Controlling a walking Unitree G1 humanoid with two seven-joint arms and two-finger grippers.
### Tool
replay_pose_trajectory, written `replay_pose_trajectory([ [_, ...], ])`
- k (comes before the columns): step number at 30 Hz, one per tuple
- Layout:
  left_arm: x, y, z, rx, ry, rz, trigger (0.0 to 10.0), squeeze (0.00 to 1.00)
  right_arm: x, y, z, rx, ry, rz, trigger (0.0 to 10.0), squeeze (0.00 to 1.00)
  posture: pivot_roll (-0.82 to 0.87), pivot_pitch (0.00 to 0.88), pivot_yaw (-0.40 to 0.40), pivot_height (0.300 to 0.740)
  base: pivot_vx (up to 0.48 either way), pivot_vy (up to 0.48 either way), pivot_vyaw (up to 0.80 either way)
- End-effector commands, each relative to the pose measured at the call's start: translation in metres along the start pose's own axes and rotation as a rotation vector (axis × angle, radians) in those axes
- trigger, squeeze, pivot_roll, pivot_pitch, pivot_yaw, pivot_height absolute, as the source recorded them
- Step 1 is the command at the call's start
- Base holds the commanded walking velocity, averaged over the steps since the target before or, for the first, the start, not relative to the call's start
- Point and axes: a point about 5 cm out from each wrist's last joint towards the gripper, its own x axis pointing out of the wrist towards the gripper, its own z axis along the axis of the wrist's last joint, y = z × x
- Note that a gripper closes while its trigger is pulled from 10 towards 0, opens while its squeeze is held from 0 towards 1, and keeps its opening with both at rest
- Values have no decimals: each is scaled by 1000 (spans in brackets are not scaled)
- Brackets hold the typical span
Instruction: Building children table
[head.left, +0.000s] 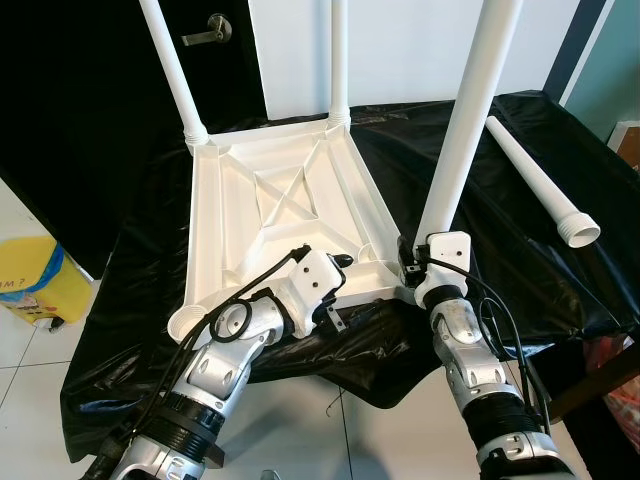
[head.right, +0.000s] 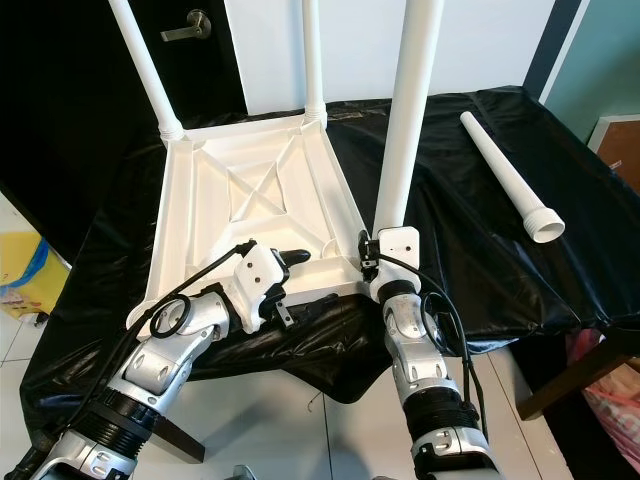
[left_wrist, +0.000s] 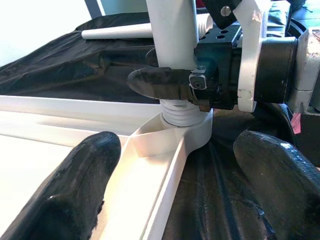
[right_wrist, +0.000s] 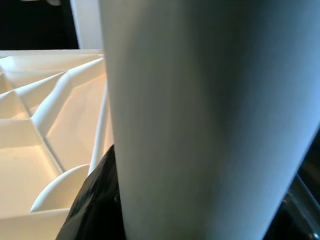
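A white plastic table top (head.left: 290, 190) lies upside down on the black-covered table (head.left: 520, 260). Two white legs (head.left: 170, 65) (head.left: 338, 55) stand in its far corners. A third leg (head.left: 465, 110) stands upright in the near right corner socket (left_wrist: 185, 125), and my right gripper (head.left: 416, 260) is shut on its base. One of that gripper's black fingers (left_wrist: 157, 82) presses against the leg. My left gripper (left_wrist: 177, 145) is open at the table top's near edge, its fingers wide apart on either side of the rim. A fourth leg (head.left: 540, 185) lies loose on the cloth at the right.
A yellow bin (head.left: 30, 285) stands on the tiled floor at the left. A dark door with a lever handle (head.left: 207, 32) is behind the table. The cloth's front edge hangs down below my arms. A wooden piece and pink fabric (head.left: 620, 395) are at the lower right.
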Motion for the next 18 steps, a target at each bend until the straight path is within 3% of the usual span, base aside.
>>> replay_pose_trajectory([
  [1,-2,0,1,7,1,6,10000,0,-11,-14,-23,-4,116,-97,10000,0,-116,0,29,740,0,0,0],
  [14,-2,2,3,10,-1,8,10000,0,-13,-10,-13,-4,81,-112,10000,0,-121,0,33,740,0,0,0],
  [15,-2,2,3,10,-1,8,10000,0,-12,-11,-11,-6,71,-109,10000,902,-124,0,34,740,0,0,0],
  [16,-2,2,3,10,-1,8,10000,0,-12,-11,-11,-6,71,-109,10000,902,-124,0,34,740,0,0,0],
  [17,-2,2,3,11,-1,9,10000,0,-11,-13,-5,-6,44,-82,10000,1000,-127,0,32,740,0,0,0],
  [18,-2,2,3,11,-1,9,10000,0,-11,-13,-5,-6,44,-82,10000,1000,-127,0,32,740,0,0,0],
])
